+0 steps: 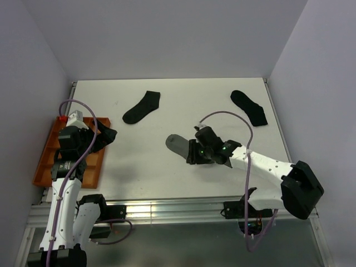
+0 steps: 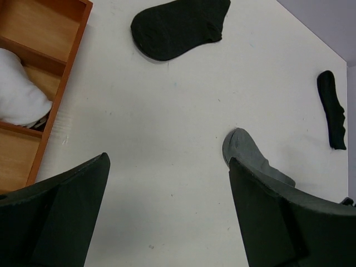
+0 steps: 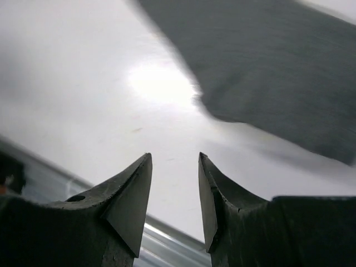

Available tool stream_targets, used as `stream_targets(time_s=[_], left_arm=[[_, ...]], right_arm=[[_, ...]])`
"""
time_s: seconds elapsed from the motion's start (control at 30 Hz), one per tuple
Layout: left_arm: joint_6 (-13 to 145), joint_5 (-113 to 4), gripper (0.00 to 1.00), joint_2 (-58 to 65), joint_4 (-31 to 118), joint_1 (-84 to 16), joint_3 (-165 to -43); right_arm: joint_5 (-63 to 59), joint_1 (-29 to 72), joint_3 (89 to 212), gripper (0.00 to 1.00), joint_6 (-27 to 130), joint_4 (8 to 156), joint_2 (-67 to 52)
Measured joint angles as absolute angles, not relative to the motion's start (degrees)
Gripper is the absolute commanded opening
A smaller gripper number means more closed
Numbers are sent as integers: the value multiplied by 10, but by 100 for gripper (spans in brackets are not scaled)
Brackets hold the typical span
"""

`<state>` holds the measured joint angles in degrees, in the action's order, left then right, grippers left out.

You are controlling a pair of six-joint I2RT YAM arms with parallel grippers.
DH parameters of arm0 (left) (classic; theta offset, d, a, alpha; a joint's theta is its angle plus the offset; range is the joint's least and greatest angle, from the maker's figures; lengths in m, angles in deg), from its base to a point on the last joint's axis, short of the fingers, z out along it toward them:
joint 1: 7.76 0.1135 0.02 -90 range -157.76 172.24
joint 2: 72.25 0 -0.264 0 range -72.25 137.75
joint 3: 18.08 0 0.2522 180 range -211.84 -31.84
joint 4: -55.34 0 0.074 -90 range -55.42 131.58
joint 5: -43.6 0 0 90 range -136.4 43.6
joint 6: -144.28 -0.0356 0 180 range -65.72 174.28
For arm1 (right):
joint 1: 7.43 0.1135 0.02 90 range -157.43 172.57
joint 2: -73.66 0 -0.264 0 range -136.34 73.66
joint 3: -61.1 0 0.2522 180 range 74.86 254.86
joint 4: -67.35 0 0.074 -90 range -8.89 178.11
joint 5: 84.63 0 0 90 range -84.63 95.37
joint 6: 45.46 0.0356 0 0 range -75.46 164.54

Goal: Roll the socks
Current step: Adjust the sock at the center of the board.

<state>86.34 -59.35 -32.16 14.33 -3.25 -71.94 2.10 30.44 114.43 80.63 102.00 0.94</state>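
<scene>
Grey sock [image 1: 177, 143] lies flat just ahead of the right gripper [image 3: 174, 161], jaws parted, empty; left gripper [image 2: 167, 167] gapes, empty.

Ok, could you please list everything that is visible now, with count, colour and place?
table: 1, white, under everything
tray: 1, orange, left edge of the table
white sock: 1, white, inside a tray compartment
black socks: 2, black, flat at the far side, one left, one right
grey sock: 1, grey, middle
left claw: 1, dark, open, beside the tray
right claw: 1, dark, open and empty, next to the grey sock
</scene>
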Motion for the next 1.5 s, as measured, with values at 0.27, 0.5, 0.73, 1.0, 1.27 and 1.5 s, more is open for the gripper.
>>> stream_targets(time_s=[0.27, 0.5, 0.73, 1.0, 1.27, 1.5], left_arm=[[863, -597, 94, -324, 143, -32, -719], [863, -597, 94, -324, 144, -32, -719], [864, -596, 94, -324, 144, -32, -719], [863, -597, 94, -324, 144, -32, -719], [863, -597, 94, -322, 143, -32, -719], [863, -597, 94, -319, 144, -32, -719]], right_arm=[[6, 374, 1305, 45, 703, 1030, -75], [0, 373, 1437, 44, 616, 1023, -262], [-1, 357, 1499, 43, 603, 1014, -390], [-16, 228, 1533, 43, 666, 989, -423], [-25, 93, 1531, 45, 704, 965, -406], [3, 109, 1375, 45, 709, 956, -206]])
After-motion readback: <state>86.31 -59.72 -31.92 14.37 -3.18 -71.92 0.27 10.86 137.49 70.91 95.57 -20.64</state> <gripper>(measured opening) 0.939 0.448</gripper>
